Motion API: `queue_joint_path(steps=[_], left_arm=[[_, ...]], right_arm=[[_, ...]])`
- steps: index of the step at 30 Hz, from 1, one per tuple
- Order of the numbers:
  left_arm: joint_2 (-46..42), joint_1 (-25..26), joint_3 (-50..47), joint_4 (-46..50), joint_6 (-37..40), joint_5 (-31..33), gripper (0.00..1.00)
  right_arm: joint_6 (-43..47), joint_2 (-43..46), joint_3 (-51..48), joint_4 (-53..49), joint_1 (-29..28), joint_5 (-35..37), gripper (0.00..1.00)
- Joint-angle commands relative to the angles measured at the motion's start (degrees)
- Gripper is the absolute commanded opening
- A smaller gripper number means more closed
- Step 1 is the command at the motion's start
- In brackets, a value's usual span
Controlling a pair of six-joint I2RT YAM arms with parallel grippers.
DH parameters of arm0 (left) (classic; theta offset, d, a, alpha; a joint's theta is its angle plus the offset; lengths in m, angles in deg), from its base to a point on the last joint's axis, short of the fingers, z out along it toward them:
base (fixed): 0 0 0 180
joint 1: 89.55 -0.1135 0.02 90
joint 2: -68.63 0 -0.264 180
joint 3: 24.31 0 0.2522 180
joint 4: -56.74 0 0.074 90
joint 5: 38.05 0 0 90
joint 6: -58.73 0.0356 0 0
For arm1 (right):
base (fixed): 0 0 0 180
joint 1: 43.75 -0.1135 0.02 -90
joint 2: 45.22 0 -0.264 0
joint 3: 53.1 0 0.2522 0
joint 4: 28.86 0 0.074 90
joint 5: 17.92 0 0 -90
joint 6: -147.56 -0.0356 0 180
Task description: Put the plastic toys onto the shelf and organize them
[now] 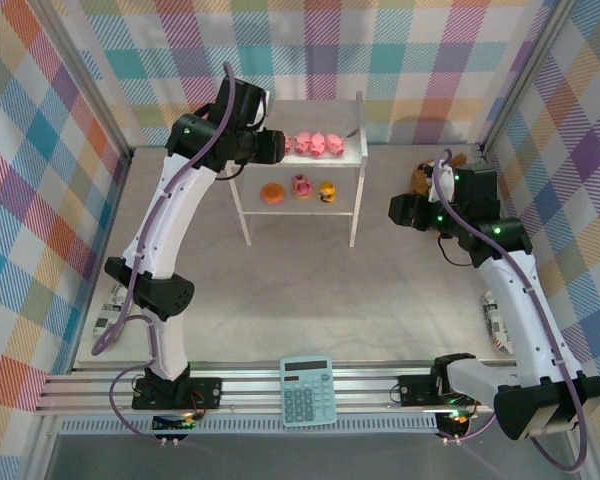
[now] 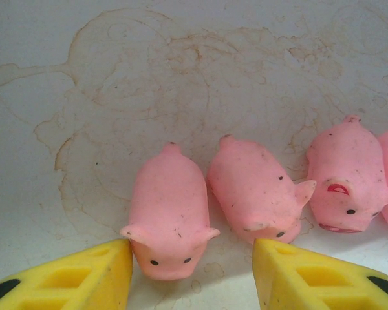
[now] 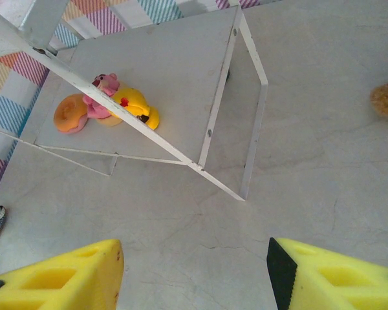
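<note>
The shelf (image 1: 315, 115) is seen whole from overhead, its top (image 2: 181, 64) closely from the left wrist, its lower board (image 3: 174, 84) from the right wrist, farther off.

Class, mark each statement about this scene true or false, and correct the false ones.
1. Pink pigs stand on the top tier of the shelf. True.
2. The yellow duck lies beside the calculator. False: it sits on the shelf's lower board, next to the pink cupcake piece.
3. The right pincer is open and holds nothing. True.
4. The left pincer is shut on a pig. False: its fingers stand wide apart, with one pig's snout between them.
5. The calculator rests on the shelf. False: it lies at the near edge of the table.
</note>
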Motion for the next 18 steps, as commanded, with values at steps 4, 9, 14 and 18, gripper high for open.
queue_joint_path(steps=[4,9,14,18], left_arm=[[-1.35,0.49,1.03,-2.21,-1.00,-1.16,0.52],[-1.73,0.97,1.03,-2.79,-1.18,-1.82,0.53],[-2.38,1.15,1.03,-2.31,-0.87,0.07,0.55],[-4.57,1.24,-1.50,-3.95,-0.69,1.32,0.57]], right_arm=[[-0.06,1.12,1.09,0.07,0.34,-0.21,0.62],[-0.03,1.51,1.13,-0.17,0.27,-0.02,0.62],[0.21,1.90,1.33,-0.46,0.29,0.18,0.62],[0.15,2.26,1.55,-0.59,0.29,0.08,0.62]])
